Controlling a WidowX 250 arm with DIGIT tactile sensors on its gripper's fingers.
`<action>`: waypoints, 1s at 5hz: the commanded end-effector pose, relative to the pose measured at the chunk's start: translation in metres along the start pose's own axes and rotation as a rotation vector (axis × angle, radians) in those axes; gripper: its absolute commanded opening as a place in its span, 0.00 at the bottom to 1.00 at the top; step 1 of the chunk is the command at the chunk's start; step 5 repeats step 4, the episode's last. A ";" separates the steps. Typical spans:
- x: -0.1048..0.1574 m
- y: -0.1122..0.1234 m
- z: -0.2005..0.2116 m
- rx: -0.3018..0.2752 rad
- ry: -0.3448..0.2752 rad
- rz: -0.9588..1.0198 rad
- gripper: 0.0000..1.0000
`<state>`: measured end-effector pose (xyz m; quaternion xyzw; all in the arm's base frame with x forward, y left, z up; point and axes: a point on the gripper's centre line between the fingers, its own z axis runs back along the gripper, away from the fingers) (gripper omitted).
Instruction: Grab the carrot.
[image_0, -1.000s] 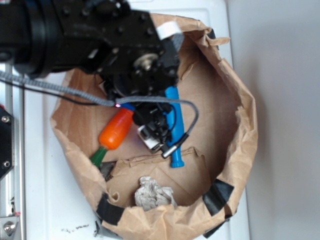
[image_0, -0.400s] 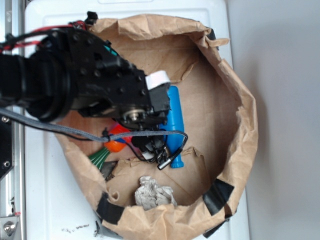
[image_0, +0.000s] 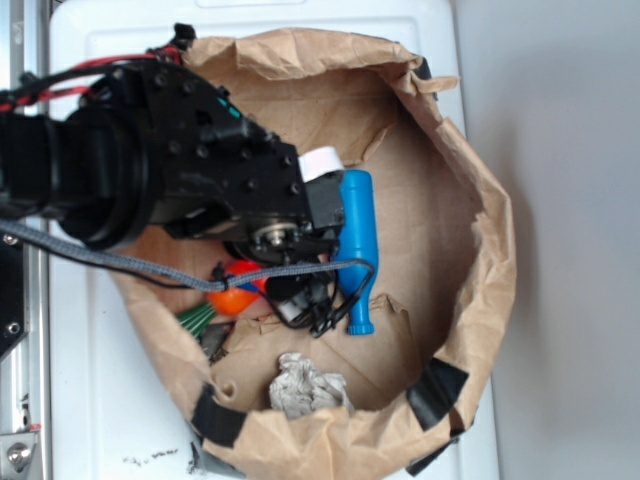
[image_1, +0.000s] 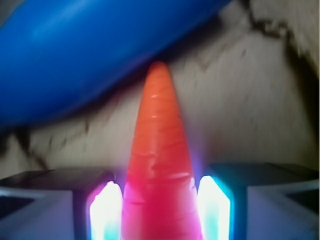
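Ext view: my arm (image_0: 150, 165) reaches in from the left, low over the open brown paper bag (image_0: 470, 200), which sits on a white surface (image_0: 90, 400). Gripper (image_0: 290, 295) is down inside the bag, mostly hidden under the wrist housing and a grey braided cable (image_0: 150, 268) draped across it.

Carrot (image_0: 235, 290): only a bit of orange body shows below the wrist, w/ the dark green stem end (image_0: 197, 318) poking out toward the bag's left wall. It lies on the bag floor, just left of the blue bottle (image_0: 358, 240).

Wrist cam: carrot (image_1: 159, 165) runs straight up the middle of the frame, tip pointing away from me, ending close under the bottle (image_1: 95, 55); can't tell if tip and bottle touch. Both fingers (image_1: 212, 207) sit tight against the carrot's flanks, one each side, no gap visible btwn pad and orange. Pads glow pink/cyan from glare. I read the jaws as clamped on the carrot's thick part.

Crumpled grey-white wad (image_0: 305, 388) sits at the bag's near edge, apart from the gripper. Black tape patches (image_0: 432, 392) on the bag's rim.
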<state>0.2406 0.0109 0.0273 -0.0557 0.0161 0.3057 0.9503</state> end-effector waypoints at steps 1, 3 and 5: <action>0.011 -0.001 0.094 -0.138 -0.036 -0.029 0.00; 0.011 -0.006 0.131 -0.008 -0.122 -0.185 0.00; 0.012 -0.005 0.140 0.049 -0.133 -0.247 0.00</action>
